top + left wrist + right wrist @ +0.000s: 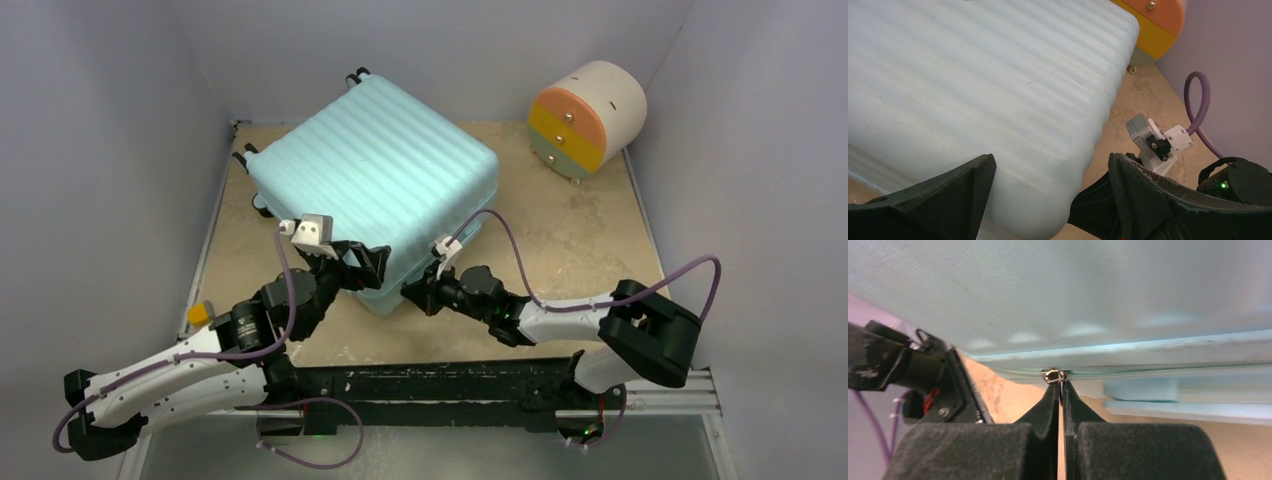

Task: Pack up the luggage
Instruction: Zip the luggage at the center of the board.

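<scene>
Left pincer (pixel 1052 165) is spread wide, jaws set either side of the near corner of the suitcase (pixel 370 160); contact cannot be confirmed and nothing is held. Right pincer (pixel 1060 390) is pressed fully together, tips pinched on what looks like a small metal zip pull (pixel 1053 374) at the seam on the near side. Suitcase is laid flat on the table (pixel 580 250), centre-left, ribbed shell up, wheels at the left edge, lid down. Progress is judged late: shells are closed, contents cannot be seen, zipping is taken as the step in hand. How much seam is zipped cannot be told. Drawer unit (pixel 588 118) is parked well apart, far right.
</scene>
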Action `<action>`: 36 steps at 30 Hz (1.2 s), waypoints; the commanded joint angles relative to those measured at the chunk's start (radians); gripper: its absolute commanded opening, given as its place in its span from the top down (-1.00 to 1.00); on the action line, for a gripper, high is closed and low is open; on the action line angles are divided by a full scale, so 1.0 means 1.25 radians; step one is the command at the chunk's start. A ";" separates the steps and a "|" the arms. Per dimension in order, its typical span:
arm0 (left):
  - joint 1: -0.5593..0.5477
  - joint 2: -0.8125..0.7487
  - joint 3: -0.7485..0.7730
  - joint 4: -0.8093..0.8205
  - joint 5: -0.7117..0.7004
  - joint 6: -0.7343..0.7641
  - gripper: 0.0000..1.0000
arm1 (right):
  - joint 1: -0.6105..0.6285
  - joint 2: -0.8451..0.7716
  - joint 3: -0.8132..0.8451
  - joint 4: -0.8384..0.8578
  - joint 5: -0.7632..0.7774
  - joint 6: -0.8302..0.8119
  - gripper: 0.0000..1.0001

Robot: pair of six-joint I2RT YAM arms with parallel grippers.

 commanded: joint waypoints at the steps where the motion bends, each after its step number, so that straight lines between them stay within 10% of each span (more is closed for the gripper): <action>1: 0.001 0.005 -0.045 -0.036 -0.027 -0.038 -0.77 | -0.032 -0.035 0.012 -0.134 0.311 -0.094 1.00; 36: 0.001 -0.077 -0.101 -0.106 -0.131 -0.125 -0.82 | -0.145 -0.124 0.106 -0.343 0.418 -0.169 1.00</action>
